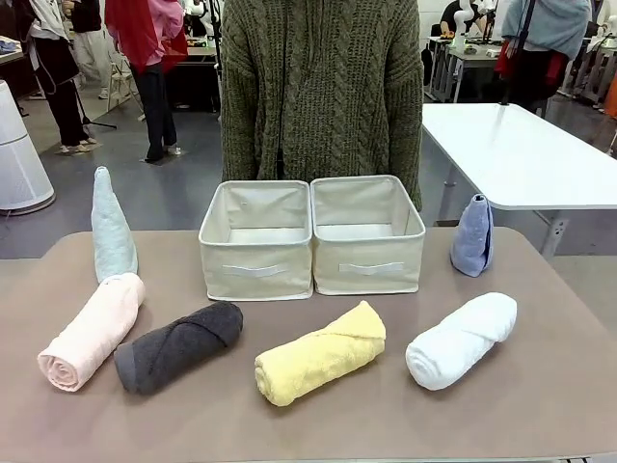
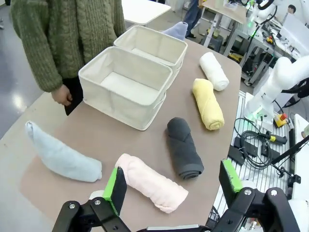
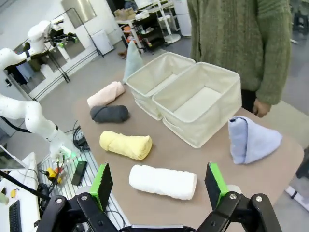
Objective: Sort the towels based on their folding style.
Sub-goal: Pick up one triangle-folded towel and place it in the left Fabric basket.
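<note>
Rolled towels lie in a row along the near half of the table: pink (image 1: 92, 331), dark grey (image 1: 178, 346), yellow (image 1: 320, 353) and white (image 1: 461, 340). A mint green triangle towel (image 1: 111, 227) stands at the far left, and a light blue triangle towel (image 1: 472, 235) at the far right. My left gripper (image 2: 173, 183) hangs open above the pink towel (image 2: 152, 181) and dark grey towel (image 2: 184, 148), holding nothing. Over the white roll (image 3: 163, 181) my right gripper (image 3: 158, 183) is open too. The yellow roll (image 3: 126, 144) and blue triangle (image 3: 251, 139) lie near it.
Two cream fabric bins (image 1: 256, 238) (image 1: 366, 232) stand side by side at the table's middle back, both with nothing inside. A person in a green knit sweater (image 1: 323, 87) stands behind them, a hand (image 2: 62, 94) hanging by the table edge. A white table (image 1: 521, 154) stands beyond.
</note>
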Tool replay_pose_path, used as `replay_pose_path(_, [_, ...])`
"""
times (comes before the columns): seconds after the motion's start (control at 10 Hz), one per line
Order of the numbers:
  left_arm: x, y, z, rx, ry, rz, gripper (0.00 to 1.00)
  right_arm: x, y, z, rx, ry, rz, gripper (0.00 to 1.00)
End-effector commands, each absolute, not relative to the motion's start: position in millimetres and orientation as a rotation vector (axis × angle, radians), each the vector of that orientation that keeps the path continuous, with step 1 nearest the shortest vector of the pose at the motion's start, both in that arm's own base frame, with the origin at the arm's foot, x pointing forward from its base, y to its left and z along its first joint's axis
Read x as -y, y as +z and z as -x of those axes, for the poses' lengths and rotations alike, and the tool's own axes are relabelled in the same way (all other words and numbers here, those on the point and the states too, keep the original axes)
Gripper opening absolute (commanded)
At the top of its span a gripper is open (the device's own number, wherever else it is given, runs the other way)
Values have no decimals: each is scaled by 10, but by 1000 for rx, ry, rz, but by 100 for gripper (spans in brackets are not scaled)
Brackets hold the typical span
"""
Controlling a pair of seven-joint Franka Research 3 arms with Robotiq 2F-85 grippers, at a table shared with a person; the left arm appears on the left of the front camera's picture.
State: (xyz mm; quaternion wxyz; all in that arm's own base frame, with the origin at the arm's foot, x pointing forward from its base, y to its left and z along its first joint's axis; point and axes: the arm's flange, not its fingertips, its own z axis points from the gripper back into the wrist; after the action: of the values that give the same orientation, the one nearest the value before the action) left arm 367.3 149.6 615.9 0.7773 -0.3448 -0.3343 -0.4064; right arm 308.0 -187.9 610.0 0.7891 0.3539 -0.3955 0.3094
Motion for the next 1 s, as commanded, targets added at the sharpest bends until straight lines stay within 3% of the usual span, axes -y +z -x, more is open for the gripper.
replay_pose_path(0.0, [-1546,6108,-3647,734,-856,751,100,1843,6035,-3045,844,610,-740,100])
replay_pose_path(0.4, [-1582,6071,-3615,706,-798,722,100,1859,6054,-2957,754,576,-717,100])
replay_pose_path(0.5, [-1682,6088,-3613,721,-820,731,100,1953,6058,-2992,827,606,-724,100])
replay_pose_path(0.9, [-1682,6088,-3613,721,-820,731,100,1953,6058,-2992,827,606,-724,100])
